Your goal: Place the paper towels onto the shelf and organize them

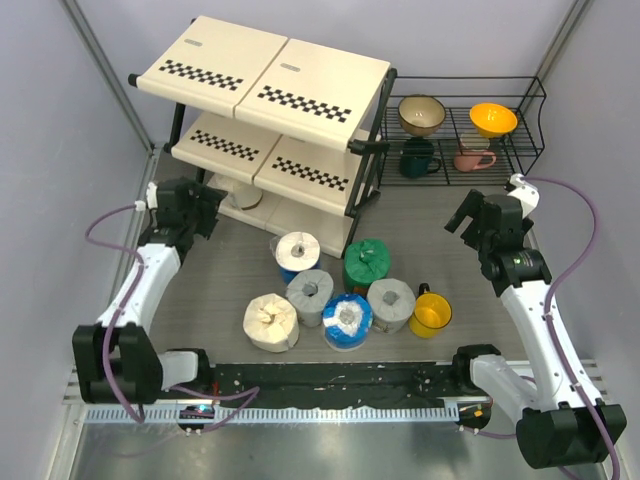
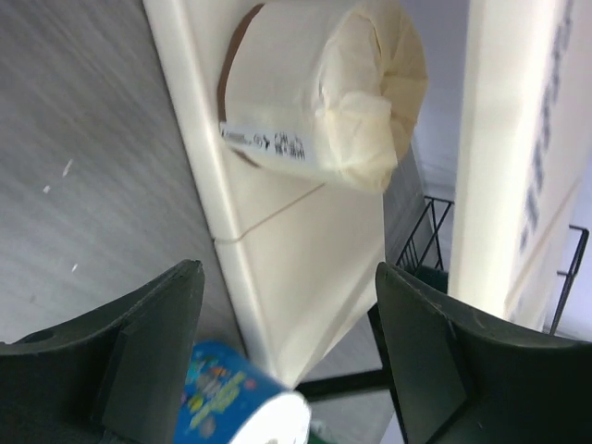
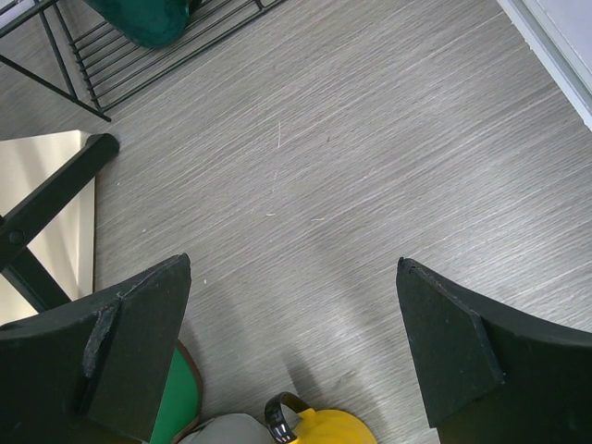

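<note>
Cream roll on shelf (lowest tier).

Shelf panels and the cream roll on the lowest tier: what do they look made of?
Shelf panels: look like rigid plastic or coated board, cream-white, smooth, slight sheen; which one is unclear. Cream roll: thin matte wrap, paper or film, since it creases and gathers at the twisted end, with printed text on its side.

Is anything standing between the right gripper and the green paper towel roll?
Nothing visible. Only bare table lies between the right gripper and the green roll; the yellow mug stands nearer the arm bases, aside.
</note>
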`<state>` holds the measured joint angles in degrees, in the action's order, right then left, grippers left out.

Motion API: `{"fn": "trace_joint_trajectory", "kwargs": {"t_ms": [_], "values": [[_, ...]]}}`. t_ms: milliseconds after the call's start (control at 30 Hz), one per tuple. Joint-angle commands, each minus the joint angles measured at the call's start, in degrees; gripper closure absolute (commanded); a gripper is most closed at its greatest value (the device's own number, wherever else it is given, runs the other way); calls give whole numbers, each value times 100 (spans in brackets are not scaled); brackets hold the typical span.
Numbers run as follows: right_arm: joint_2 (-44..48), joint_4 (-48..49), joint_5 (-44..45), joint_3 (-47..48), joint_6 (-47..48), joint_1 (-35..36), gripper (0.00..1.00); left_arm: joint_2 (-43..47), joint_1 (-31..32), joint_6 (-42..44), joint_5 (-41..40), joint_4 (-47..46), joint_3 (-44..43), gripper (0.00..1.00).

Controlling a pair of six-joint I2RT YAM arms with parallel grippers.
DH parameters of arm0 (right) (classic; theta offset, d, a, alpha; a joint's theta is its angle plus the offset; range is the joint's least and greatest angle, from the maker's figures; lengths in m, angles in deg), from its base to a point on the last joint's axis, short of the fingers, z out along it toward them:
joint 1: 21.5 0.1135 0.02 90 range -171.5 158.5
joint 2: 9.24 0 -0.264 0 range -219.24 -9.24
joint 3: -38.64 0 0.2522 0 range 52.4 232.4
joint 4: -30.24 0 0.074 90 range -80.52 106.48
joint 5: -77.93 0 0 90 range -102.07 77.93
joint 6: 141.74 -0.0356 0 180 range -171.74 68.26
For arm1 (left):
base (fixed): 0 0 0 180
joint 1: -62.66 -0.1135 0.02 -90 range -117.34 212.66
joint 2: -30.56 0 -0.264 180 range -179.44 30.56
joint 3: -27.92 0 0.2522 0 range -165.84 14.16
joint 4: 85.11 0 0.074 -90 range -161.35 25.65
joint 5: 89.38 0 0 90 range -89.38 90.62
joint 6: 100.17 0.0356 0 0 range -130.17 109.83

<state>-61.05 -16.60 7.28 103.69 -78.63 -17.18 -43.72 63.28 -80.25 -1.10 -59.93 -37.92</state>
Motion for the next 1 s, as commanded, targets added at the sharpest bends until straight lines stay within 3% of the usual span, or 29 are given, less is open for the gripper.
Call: {"fn": "trace_joint_trajectory", "kwargs": {"t_ms": [0, 233, 467, 567, 700, 967], "values": [[119, -14, -11, 268, 123, -1, 2, 861, -36, 538, 310, 1254, 101, 18], [75, -14, -186, 338, 79, 8, 2, 2144, -36, 1416, 1049, 3011, 259, 1], [14, -5, -274, 399, 105, 8, 2, 3302, -36, 2165, 2095, 4620, 592, 0], [-4, -6, -274, 400, 114, -1, 2, 3955, 147, 2306, 1861, 5314, 524, 0], [-74, 12, -283, 365, 114, -1, 2, 4334, 377, 2359, 1517, 5476, 689, 0], [-119, 21, -301, 365, 97, -1, 2, 4405, 395, 2306, 1622, 5011, 989, 0]]}}
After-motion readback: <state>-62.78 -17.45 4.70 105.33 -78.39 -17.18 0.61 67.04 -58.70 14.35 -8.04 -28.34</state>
